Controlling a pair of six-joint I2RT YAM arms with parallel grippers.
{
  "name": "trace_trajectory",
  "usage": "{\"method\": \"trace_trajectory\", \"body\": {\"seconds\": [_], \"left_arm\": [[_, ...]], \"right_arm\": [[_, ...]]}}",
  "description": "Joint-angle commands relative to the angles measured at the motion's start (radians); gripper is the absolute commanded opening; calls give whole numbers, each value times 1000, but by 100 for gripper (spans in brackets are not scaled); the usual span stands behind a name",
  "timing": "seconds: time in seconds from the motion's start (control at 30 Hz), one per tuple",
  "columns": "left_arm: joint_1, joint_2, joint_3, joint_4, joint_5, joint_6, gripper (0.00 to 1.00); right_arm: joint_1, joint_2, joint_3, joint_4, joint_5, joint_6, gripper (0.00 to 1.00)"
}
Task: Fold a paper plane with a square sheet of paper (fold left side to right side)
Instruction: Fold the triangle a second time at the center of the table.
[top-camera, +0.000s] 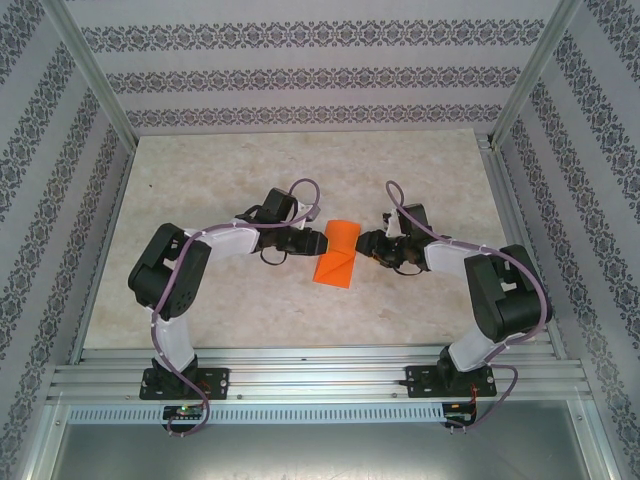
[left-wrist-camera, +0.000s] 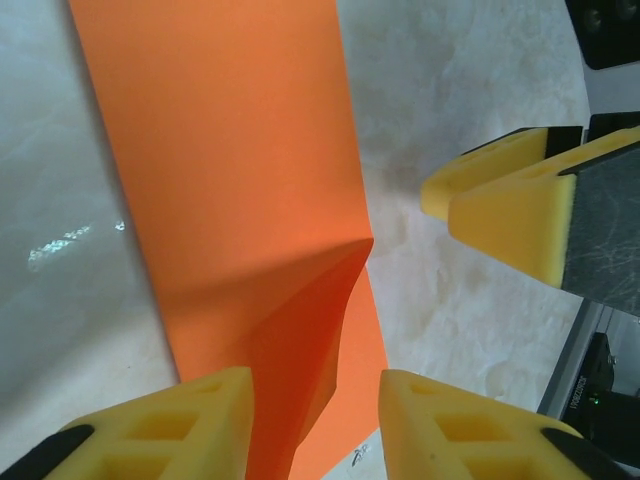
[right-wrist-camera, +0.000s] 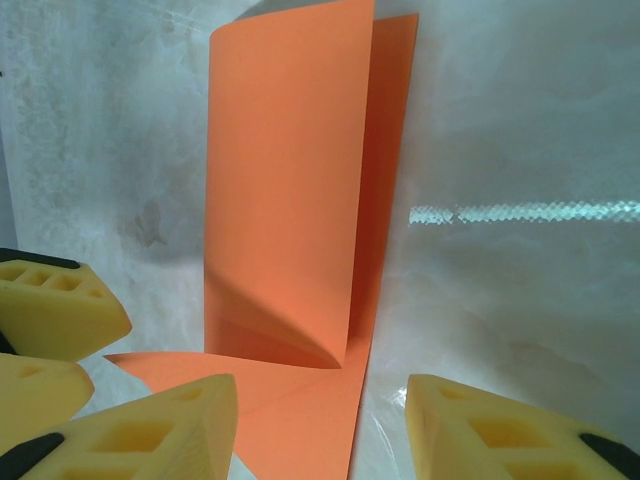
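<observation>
The square sheet of paper (top-camera: 338, 256) lies mid-table, bright orange and partly folded along its length, with one layer arching up over the other. In the left wrist view the paper (left-wrist-camera: 230, 150) has a raised flap that runs down between my left gripper's (left-wrist-camera: 315, 435) spread yellow fingers, and the gripper is open. My left gripper (top-camera: 314, 241) sits at the sheet's left edge. My right gripper (top-camera: 366, 246) sits at its right edge. It is open too (right-wrist-camera: 320, 435), with a corner of the paper (right-wrist-camera: 285, 180) flat between the fingers.
The marble-patterned table (top-camera: 200, 180) is ringed by patterned walls and aluminium posts. The right gripper's yellow fingers (left-wrist-camera: 520, 205) show in the left wrist view, and the left gripper's fingers (right-wrist-camera: 50, 310) show in the right wrist view. An aluminium rail (top-camera: 320, 370) runs along the near edge.
</observation>
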Motion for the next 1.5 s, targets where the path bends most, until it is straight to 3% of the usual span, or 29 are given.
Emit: {"method": "trace_trajectory", "body": {"seconds": [0.0,0.13,0.37,1.07,1.27,1.47], "left_arm": [[3,34,23,42,30,-3,36],[2,39,26,28,20,9,31],[2,39,28,6,-17,22,13],[5,62,42,-14,-60,25,12],[5,71,45,-16,-68,24,14],[27,26,20,-7,-68,13,23]], "right_arm": [[18,17,-3,38,-20,16,48],[25,23,2,42,-22,23,48],[36,36,11,48,-26,33,47],[91,120,78,118,-55,101,39],[100,135,76,176,-86,141,29],[92,91,73,161,-85,128,6]]}}
